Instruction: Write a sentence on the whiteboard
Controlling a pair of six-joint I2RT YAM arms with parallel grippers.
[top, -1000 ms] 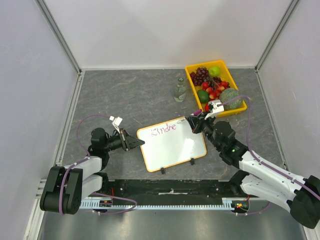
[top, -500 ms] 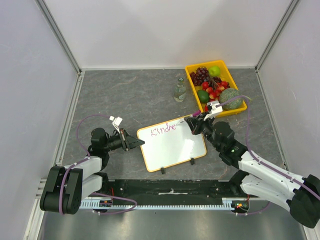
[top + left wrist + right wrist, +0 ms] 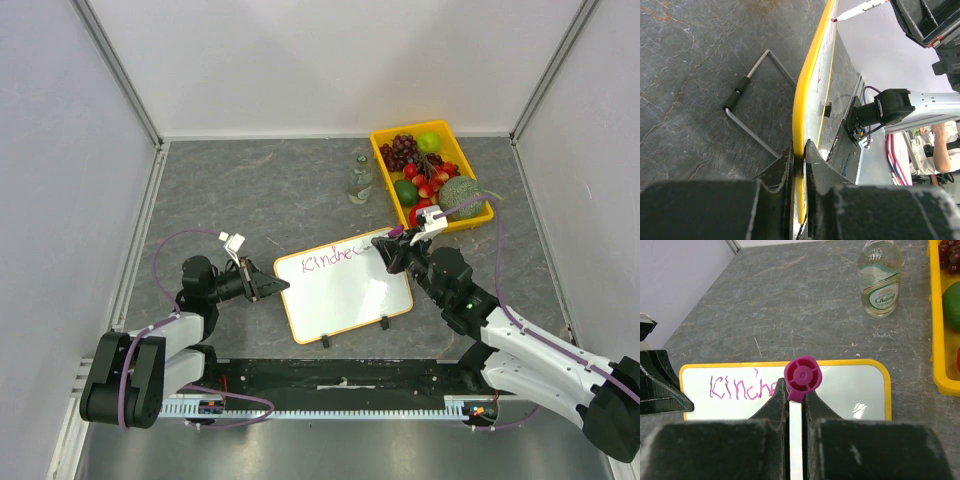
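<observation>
The left gripper (image 3: 799, 152) pinches the whiteboard (image 3: 350, 292), the right gripper (image 3: 795, 392) clamps the marker (image 3: 803, 375); pressing hard could slide the whiteboard and skew the writing (image 3: 740, 387)

Fixed high behind the arm bases at six o'clock, the overhead camera takes in the whole table (image 3: 250, 200). The left wrist camera, at nine o'clock, skims the whiteboard (image 3: 343, 290) edge-on at close range, facing three. The right wrist camera looks over its marker (image 3: 802, 376) toward eleven. All three share the whiteboard.
</observation>
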